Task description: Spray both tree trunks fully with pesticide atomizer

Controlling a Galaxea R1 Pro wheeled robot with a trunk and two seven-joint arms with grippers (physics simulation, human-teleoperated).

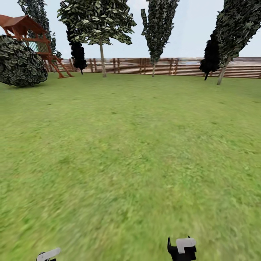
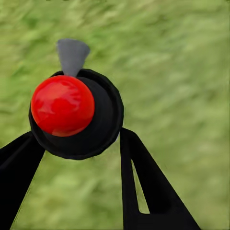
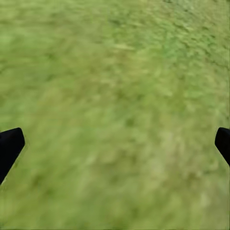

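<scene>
The pesticide atomizer [image 2: 64,108] is seen from above in the left wrist view: a red top on a dark round body, with a grey nozzle [image 2: 73,53] sticking out. My left gripper [image 2: 76,146] is shut on it, a black finger [image 2: 143,182] on each side, over grass. The right gripper [image 3: 115,143] is open and holds nothing, with lawn below it. Both arms' ends peek in at the head view's lower edge, left [image 1: 47,255] and right [image 1: 182,248]. A pale-trunked tree [image 1: 103,61] stands far ahead at the fence; another trunk [image 1: 222,74] leans at the right.
The garden lawn [image 1: 130,145] stretches ahead to the brown slat fence [image 1: 174,66]. A narrow tree [image 1: 154,65] stands mid-fence, with black conifers [image 1: 78,54] beside the trunks. A round bush [image 1: 20,63] and a wooden play tower [image 1: 40,40] are at the far left.
</scene>
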